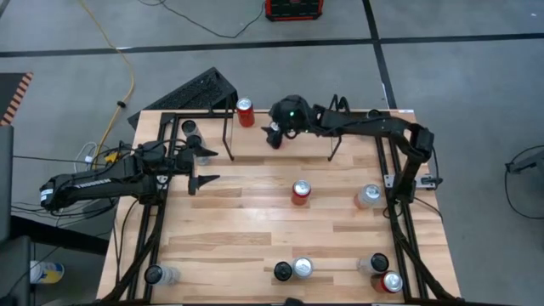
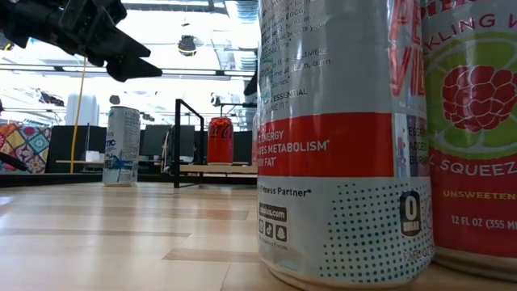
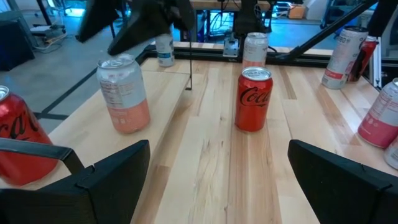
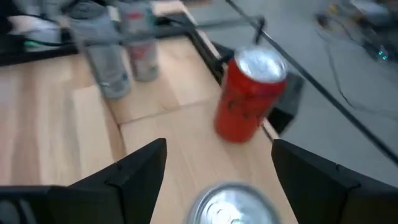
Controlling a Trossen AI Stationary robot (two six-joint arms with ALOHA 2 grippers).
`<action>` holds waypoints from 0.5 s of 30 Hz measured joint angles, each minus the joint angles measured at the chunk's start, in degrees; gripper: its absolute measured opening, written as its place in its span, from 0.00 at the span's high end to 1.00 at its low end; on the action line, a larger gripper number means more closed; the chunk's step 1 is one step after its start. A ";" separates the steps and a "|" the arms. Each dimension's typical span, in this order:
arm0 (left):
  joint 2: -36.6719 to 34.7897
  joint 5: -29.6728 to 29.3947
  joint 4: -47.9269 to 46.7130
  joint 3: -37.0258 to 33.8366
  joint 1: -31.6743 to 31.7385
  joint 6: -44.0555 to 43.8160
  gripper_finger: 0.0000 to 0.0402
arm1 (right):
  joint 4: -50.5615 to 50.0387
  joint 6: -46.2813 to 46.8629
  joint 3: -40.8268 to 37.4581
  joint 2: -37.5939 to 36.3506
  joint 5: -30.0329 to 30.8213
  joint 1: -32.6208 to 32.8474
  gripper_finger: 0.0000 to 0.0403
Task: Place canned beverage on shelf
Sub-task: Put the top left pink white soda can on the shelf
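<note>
**Desk:** Right, stock list please, nearest row first.

**Me:** Front edge of the tabletop point(image 1: 255, 229): one tall energy-drink can point(image 2: 339, 145) with a glossy printed sleeve. A raspberry sparkling can point(image 2: 472, 137) stands just beside it. Both are upright thin-walled metal cylinders.

**Desk:** Middle?

**Me:** One red cola can point(image 1: 300, 193) stands alone on pale, smooth wood planks. On my left side, the left gripper point(image 3: 217, 180) hangs released with its fingers wide and nothing between them.

**Desk:** And the item to shelve?

**Me:** I take it to be the pale pink can point(image 3: 123, 93), upright on the raised shelf toward the far side. It has a silver lid and a satin label. The right gripper point(image 4: 217, 146) hovers directly over it. Its fingers are spread wider than the lid and grasp nothing.

**Desk:** Handling?

**Me:** I judge it rigid if full and easily dented if squeezed hard. It looks slick and fairly hefty for its shape. I'd take it across the mid-body, below the shoulder, with the fingers square to the wall so it can't roll out.

**Desk:** Back row?

**Me:** The shelf point(image 1: 228, 134) is a pale wooden board with upright end loops of thin black wire. It sits directly under that can. A red can point(image 1: 245, 112) stands on its left end at the far edge.
</note>
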 joint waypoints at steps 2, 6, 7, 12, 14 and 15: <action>0.02 0.04 -0.27 0.00 0.00 0.00 0.08 | -1.10 -2.55 0.10 -0.28 -6.03 -1.76 0.21; 0.02 0.02 -0.83 0.00 0.00 0.00 0.08 | -3.44 -4.78 0.01 -0.14 -16.18 -5.01 0.21; 0.02 0.02 -0.84 0.00 0.00 0.00 0.08 | -3.53 -5.30 0.01 -0.14 -17.67 -5.63 0.21; 0.00 0.02 -0.84 0.00 0.00 0.00 0.08 | -6.09 -8.74 0.01 -0.07 -20.85 -8.05 0.21; 0.00 0.02 -0.83 0.00 0.00 0.00 0.08 | -7.31 -10.36 0.01 -0.07 -21.03 -8.65 0.21; 0.01 0.02 -0.82 0.00 0.00 0.00 0.08 | -7.89 -11.14 0.01 -0.07 -21.04 -8.85 0.21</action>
